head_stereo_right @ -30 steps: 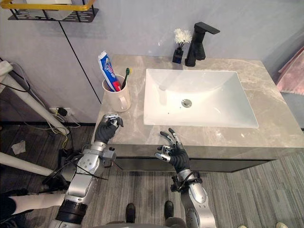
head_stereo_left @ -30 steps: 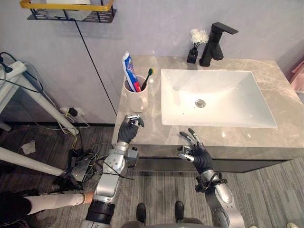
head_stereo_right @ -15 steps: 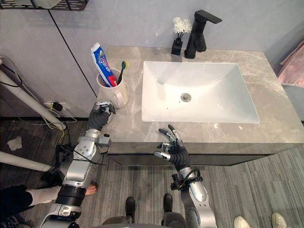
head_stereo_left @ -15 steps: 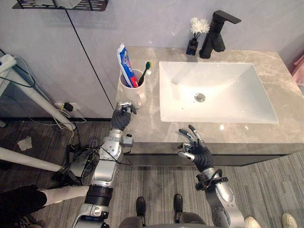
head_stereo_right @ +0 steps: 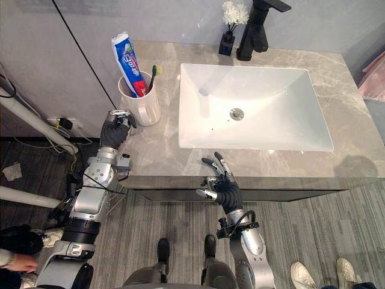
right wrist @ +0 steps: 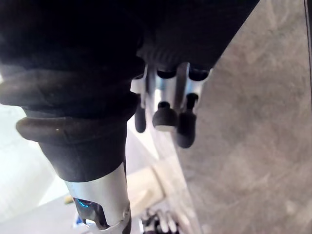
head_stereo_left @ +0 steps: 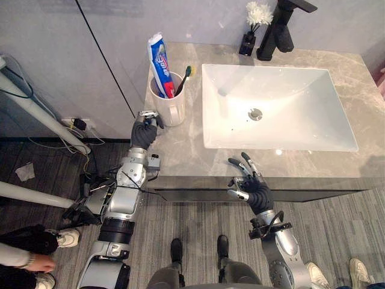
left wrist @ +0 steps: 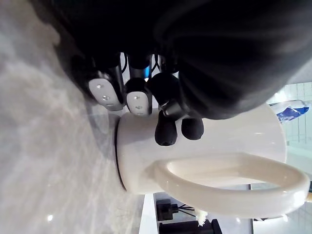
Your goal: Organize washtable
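A white mug (head_stereo_left: 169,108) stands at the counter's left end, holding a blue toothpaste tube (head_stereo_left: 159,60) and a green toothbrush (head_stereo_left: 185,77). My left hand (head_stereo_left: 144,129) is at the mug's near left side with its fingers curled. In the left wrist view its dark fingertips (left wrist: 166,134) rest against the mug's wall (left wrist: 204,151), and the handle (left wrist: 234,173) is free. My right hand (head_stereo_left: 251,188) hovers at the counter's front edge before the sink, fingers spread and holding nothing.
The grey marble counter (head_stereo_left: 180,158) holds a white rectangular sink (head_stereo_left: 340,143). A black faucet (head_stereo_left: 283,27) and a small black vase with white flowers (head_stereo_left: 249,33) stand at the back. A person's hand (head_stereo_left: 36,262) and shoes (head_stereo_left: 361,272) show on the floor.
The camera has shifted forward over the counter. My left hand has moved across to the mug's side. The right hand keeps its open pose at the front edge.
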### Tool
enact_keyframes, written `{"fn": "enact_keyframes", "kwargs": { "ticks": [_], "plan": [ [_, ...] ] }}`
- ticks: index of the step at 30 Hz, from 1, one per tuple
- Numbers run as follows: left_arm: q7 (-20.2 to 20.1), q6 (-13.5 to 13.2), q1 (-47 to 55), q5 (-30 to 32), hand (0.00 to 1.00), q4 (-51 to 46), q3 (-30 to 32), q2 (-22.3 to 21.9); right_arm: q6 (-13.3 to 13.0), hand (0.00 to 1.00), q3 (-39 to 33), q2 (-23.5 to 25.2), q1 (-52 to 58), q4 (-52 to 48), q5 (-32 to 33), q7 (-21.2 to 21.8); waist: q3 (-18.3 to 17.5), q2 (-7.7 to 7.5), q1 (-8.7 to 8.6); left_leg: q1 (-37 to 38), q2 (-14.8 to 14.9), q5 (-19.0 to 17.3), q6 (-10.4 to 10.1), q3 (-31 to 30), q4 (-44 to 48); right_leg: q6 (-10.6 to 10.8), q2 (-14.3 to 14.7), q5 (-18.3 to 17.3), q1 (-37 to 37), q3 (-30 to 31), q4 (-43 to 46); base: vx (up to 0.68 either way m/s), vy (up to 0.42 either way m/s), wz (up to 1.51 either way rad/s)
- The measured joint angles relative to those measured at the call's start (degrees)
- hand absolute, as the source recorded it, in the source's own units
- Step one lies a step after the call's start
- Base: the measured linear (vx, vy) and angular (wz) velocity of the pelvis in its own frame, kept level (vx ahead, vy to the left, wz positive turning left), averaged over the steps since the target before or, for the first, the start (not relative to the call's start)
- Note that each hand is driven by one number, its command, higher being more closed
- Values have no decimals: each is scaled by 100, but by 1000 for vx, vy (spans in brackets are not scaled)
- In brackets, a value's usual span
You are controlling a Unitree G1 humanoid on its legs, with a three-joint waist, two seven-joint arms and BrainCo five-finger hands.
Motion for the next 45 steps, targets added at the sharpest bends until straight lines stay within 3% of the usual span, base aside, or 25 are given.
{"fn": "enact_keyframes", "kwargs": {
  "ticks": [20, 27, 33, 45],
  "plan": [
    [90, 21, -241, -279, 100, 3, -81, 37, 3, 0, 43, -102, -89, -41, 4, 110, 30, -18, -36, -108, -4, -1, -4, 105, 0, -8, -2, 73, -166, 143, -27, 0, 2, -3],
    [229, 36, -806, -335, 100, 411, -105, 368, -78, 0, 75, -106, -137, -41, 10, 111, 133, -111, -37, -125, -4, -12, -19, 150, 0, -13, -21, 173, -172, 256, -152, 4, 1, -8],
    [241, 45, -962, -447, 100, 548, -65, 407, -102, 0, 105, -181, -99, -74, 12, 122, 134, -116, -132, -124, -18, 2, 2, 151, 1, -13, -42, 174, -169, 258, -153, 6, 0, 0],
    [329, 44, -1113, -457, 100, 744, -85, 396, -101, 0, 100, -199, -100, -57, 63, 116, 133, -119, -142, -113, -16, 2, 2, 151, 2, -14, -42, 175, -160, 262, -155, 0, 0, 0]
  ]
}}
